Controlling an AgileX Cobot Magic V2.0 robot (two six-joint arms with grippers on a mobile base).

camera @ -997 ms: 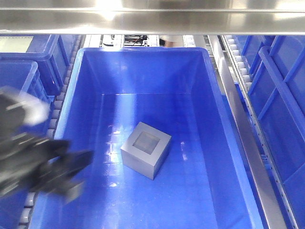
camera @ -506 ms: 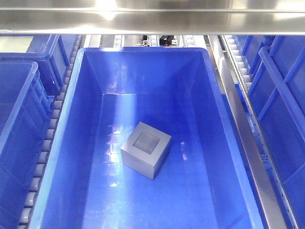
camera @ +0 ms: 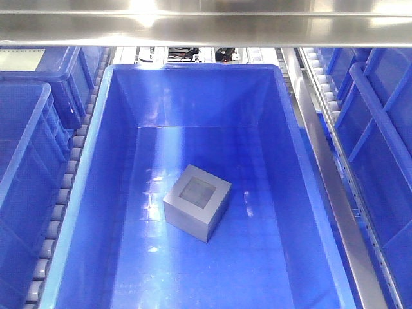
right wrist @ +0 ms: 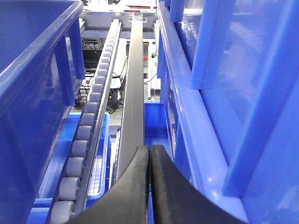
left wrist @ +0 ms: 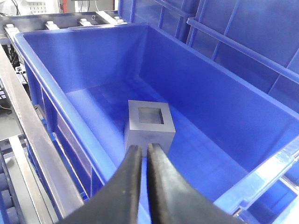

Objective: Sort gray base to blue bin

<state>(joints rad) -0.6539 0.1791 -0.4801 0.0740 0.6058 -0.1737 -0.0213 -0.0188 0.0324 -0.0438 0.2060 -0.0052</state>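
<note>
In the front-facing view, the gray base [camera: 197, 202] sits on the floor of the blue bin [camera: 103, 129], a little left of the middle and turned at an angle to the walls. Its square recess faces up. Nothing touches it, and no arm shows in this view. More blue crates [camera: 29, 148] stand on both sides, and a roller track [camera: 64, 193] runs along the left wall of the bin.

In the left wrist view, the left gripper [left wrist: 141, 151] hangs above the near rim of the bin, well apart from the base. Its two dark fingers are almost together, with only a thin gap, and they hold nothing.

In the right wrist view, the right gripper [right wrist: 150, 150] is over a metal rail [right wrist: 134, 93] between blue crates, beside a line of gray rollers [right wrist: 88, 121]. Its fingers are pressed together and empty.
</note>
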